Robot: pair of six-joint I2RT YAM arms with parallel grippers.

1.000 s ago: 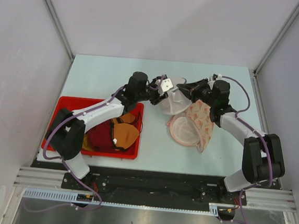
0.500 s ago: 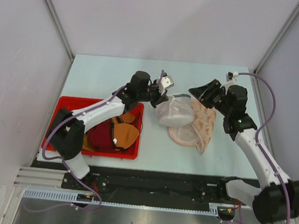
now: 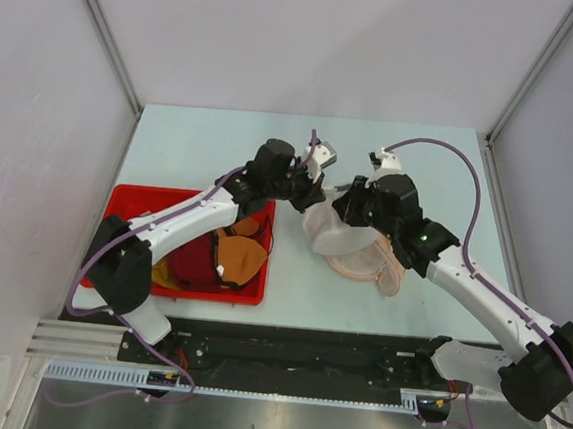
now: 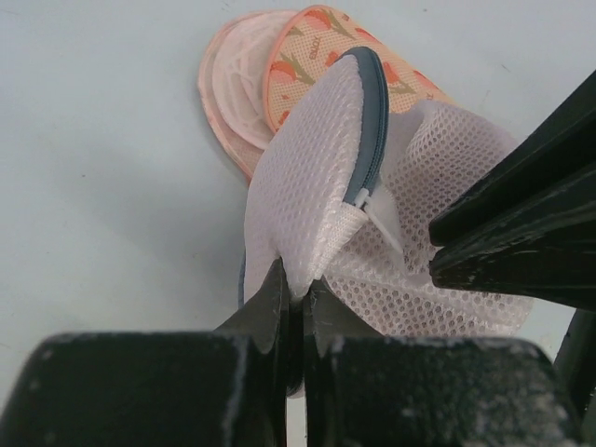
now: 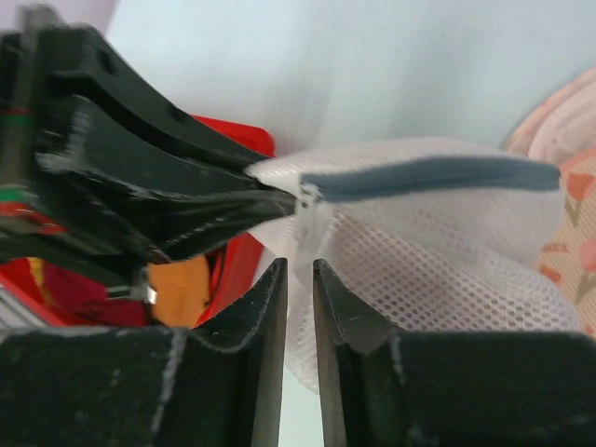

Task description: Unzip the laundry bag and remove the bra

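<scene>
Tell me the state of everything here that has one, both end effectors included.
laundry bag, held up by a pinch of its mesh.
zipper, shut along the stretch in view.
left end effector, shut on the laundry bag.
right end effector, nearly closed just under the zipper pull; grip unclear.
pink mesh bag, lying flat.
red bin, holding bras.

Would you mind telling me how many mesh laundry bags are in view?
2: the white laundry bag, pinched by the left end effector, and a pinkish bag lying on the table. Others may be hidden.
</scene>
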